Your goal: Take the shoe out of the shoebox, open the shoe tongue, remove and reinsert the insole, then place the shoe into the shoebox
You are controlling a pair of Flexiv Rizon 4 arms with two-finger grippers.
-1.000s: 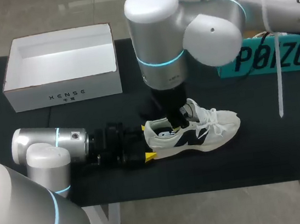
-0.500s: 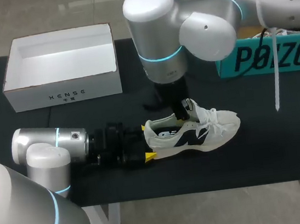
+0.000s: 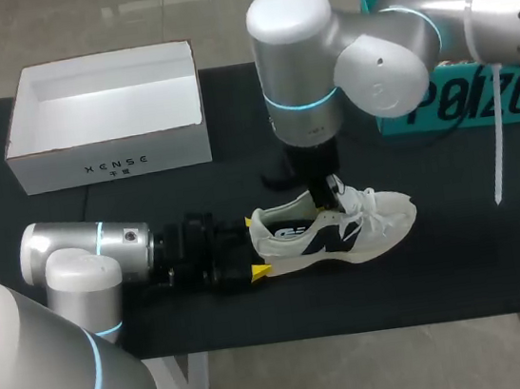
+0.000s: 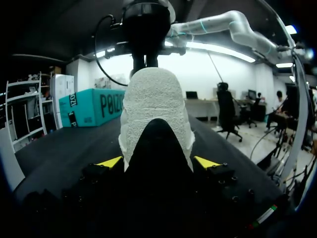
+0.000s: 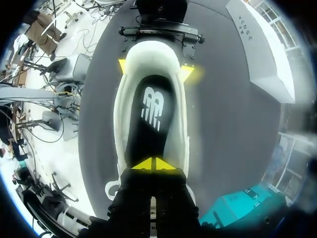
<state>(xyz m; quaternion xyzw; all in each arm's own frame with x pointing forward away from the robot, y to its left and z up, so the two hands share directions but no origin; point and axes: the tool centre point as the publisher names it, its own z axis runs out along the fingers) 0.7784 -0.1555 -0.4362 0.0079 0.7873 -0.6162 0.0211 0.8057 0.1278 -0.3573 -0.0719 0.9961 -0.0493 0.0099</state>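
A: So, what worries you here?

B: The insole (image 5: 148, 119), mostly. It looks flat inside the shoe (image 3: 342, 232), but if the right jaws drag along it or catch its edge, I think it could buckle or ride up at the heel (image 4: 156, 99). Then it isn't properly seated.

A: And the shoe itself?

B: It's only held at the heel. A sideways push from above could twist it out of that hold, or tip it over on the tabletop (image 3: 460, 254). The laces (image 3: 371, 201) are near the right jaws too, so a snag is possible.

A: Where does the shoe lie against the jaws?

B: It stands upright on the tabletop, well apart from the open shoebox (image 3: 107, 128). The left jaws are clamped on the heel, one yellow tip on each side. The right jaws come down from above with their tips pressed together, right over the shoe's opening, at the toe end of the visible insole. Whether they pinch anything thin, I cannot tell.
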